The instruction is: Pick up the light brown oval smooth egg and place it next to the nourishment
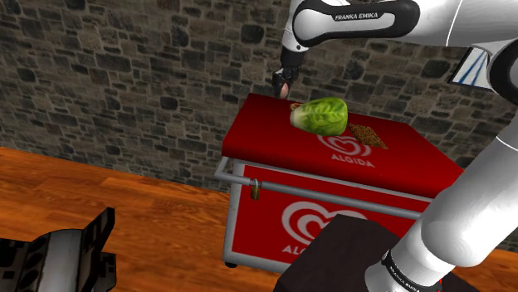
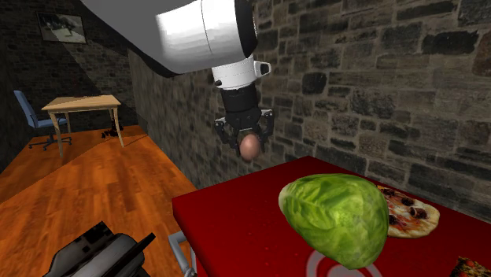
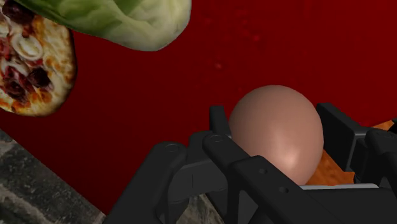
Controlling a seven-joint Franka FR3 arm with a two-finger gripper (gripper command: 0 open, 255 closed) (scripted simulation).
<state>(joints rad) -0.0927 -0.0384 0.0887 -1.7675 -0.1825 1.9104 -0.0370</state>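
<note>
While my gripper [image 2: 250, 144] hangs over the red chest [image 1: 261, 228], its two black fingers [image 3: 337, 130] are clamped on the egg [image 3: 278, 130], one on each side.

- Egg: smooth, pale brown with a pinkish cast, rounded end pointing away from my palm. It sits between the fingertips, raised in the air off the chest's lid [image 1: 415, 162], above the lid's corner nearest the stone wall.
- Lettuce [image 1: 320, 116]: green leafy head lying on the lid, further in from that corner than the egg, apart from my hand.
- Pizza [image 2: 405, 212]: flat on the lid, just beside the lettuce on the wall side, partly hidden behind it in the second exterior view.
- Brown slice [image 1: 365, 134]: flat on the lid past the lettuce, on the side away from the egg.

Writing:
- "ALGIDA" in white capitals on the lid, under a white heart-shaped swirl.
- Same swirl on the chest's front; the word below it is cut off by my stand, and only "ALG" shows plainly.
- "FRANKA EMIKA" in white on the dark joint of my arm [image 1: 357, 17], above the chest.

A grey rail [image 1: 315, 189] runs along the chest's front, under the lid's edge.
</note>
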